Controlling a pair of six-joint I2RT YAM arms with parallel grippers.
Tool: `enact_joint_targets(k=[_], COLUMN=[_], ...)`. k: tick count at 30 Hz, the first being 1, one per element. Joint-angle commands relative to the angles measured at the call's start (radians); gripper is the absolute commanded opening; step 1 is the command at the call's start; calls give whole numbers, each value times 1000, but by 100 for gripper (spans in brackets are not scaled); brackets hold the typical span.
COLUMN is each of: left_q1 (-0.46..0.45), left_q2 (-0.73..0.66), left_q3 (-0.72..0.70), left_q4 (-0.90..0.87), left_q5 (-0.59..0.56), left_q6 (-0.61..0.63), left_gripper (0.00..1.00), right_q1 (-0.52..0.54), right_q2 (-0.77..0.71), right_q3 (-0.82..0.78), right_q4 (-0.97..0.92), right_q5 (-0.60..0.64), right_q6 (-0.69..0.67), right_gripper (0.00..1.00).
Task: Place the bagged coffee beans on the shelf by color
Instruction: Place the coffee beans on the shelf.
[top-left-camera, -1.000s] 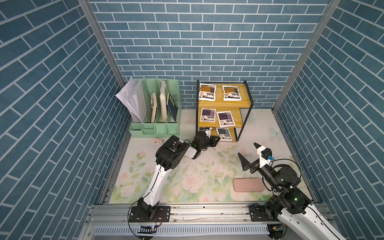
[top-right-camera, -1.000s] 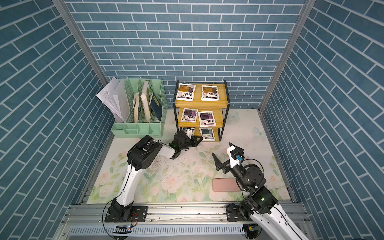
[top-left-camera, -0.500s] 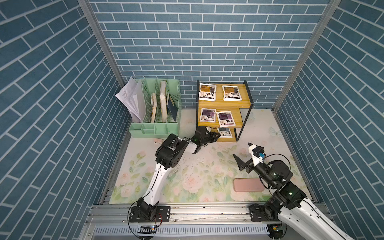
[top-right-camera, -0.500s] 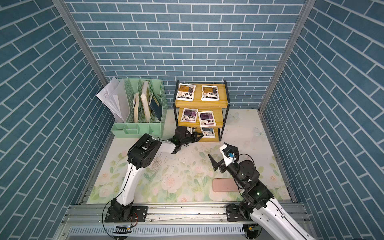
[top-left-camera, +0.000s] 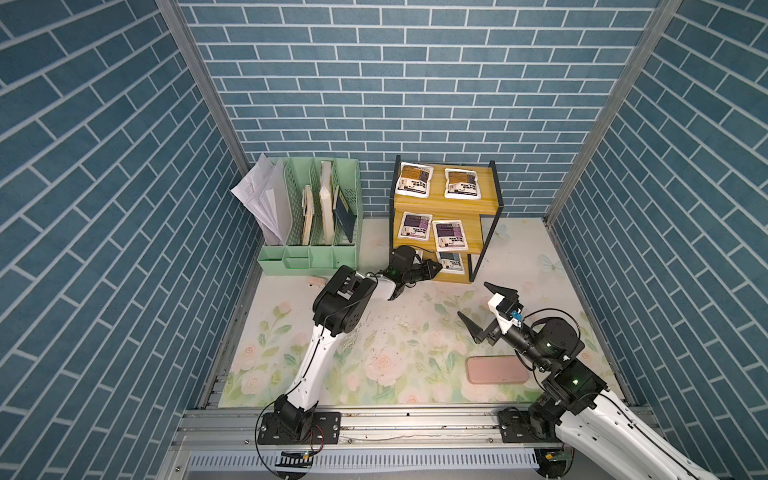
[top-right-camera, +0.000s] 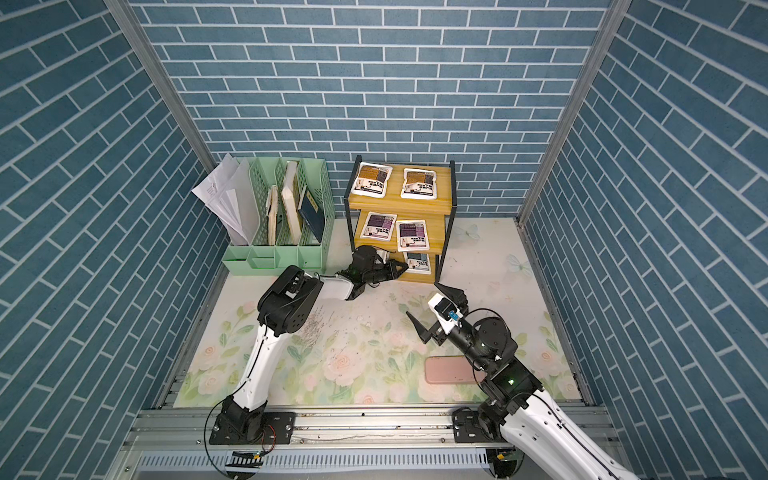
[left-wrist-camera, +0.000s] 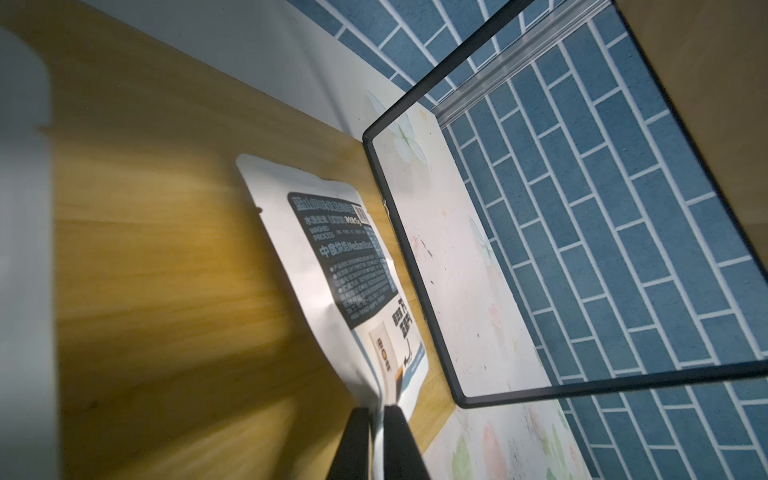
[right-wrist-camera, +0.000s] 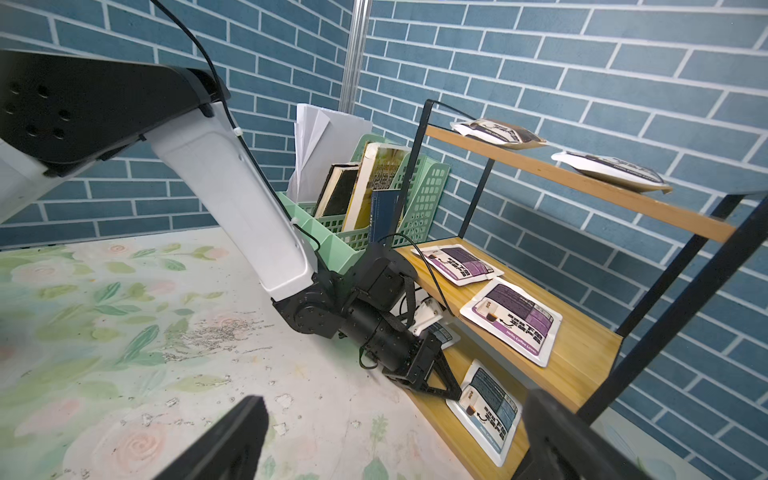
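**Grey-blue pouch lies on the shelf's bottom board, left gripper at its corner**

The three-tier shelf (top-left-camera: 436, 203) of yellow wooden boards in a thin black metal frame carries five clearly visible flat white pouches.

- **Top board:** two orange-brown-labelled pouches (top-left-camera: 413, 179) (top-left-camera: 461, 183) lie side by side.
- **Middle board:** two purple-labelled pouches (top-left-camera: 414, 225) (top-left-camera: 449, 235) lie next to each other.
- **Bottom board:** one grey-blue-labelled pouch (top-left-camera: 452, 262) lies flat at the end by the frame's front post.

The left gripper (top-left-camera: 436, 268) reaches onto the bottom board. In the left wrist view its two black fingers (left-wrist-camera: 399, 440) stand close together with a corner of the grey-blue pouch (left-wrist-camera: 345, 257) between them. Whether they press on it cannot be told.

In the right wrist view, part of another dark-labelled pouch (right-wrist-camera: 444, 333) shows on that board behind the left gripper (right-wrist-camera: 453, 392). Its colour is unclear.

The right gripper (top-left-camera: 473, 298) hangs in front of the shelf over the floral mat (top-left-camera: 395, 345). Its jaws are spread wide and hold nothing.

A mint-green plastic file organizer (top-left-camera: 309, 262) with papers and books stands beside the shelf on the left arm's side. A pink rounded flat case (top-left-camera: 496, 370) lies well in front of the shelf.
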Motion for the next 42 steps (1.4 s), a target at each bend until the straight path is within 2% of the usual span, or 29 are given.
enact_joint_targets(k=[1,5,17,21,26,29,31,34,36,39,41,42], left_q1=[15,16,16,7,-32,-61,-77,-96,-100,-99,-98,-97], left_q2=[24,9,-82,-124,-211,-292,-352,-457,-533,-644,-723,-755], left_q3=[6,-18,-186,-249,-370,-482,-552,-648,-701,-757,-791,-802], left_q4=[-67,-66,9,36,81,127,145,142,119,69,51,42], left_q5=[13,8,-12,-17,-37,-63,-83,-105,-125,-158,-181,-195], left_q6=[11,16,19,23,34,39,47,83,117,168,200,213], left_gripper=[31,37,39,39,39,39,39,38,38,38,38,38], right_q1=[4,3,3,3,3,2,1,-13,-62,-243,-362,-394], right_q2=[-18,-26,-39,-60,-96,-82,-47,61,180,358,468,518], right_q3=[-13,-17,-31,-45,-56,-25,19,51,91,139,139,148], right_q4=[36,36,45,45,10,-117,-236,-291,-291,-259,-163,-133], right_q5=[-10,3,31,66,289,471,510,463,396,218,95,78], right_q6=[-17,-12,9,56,290,588,743,847,853,842,830,820], right_gripper=[100,100,100,100,100,100,100,100,100,98,96,95])
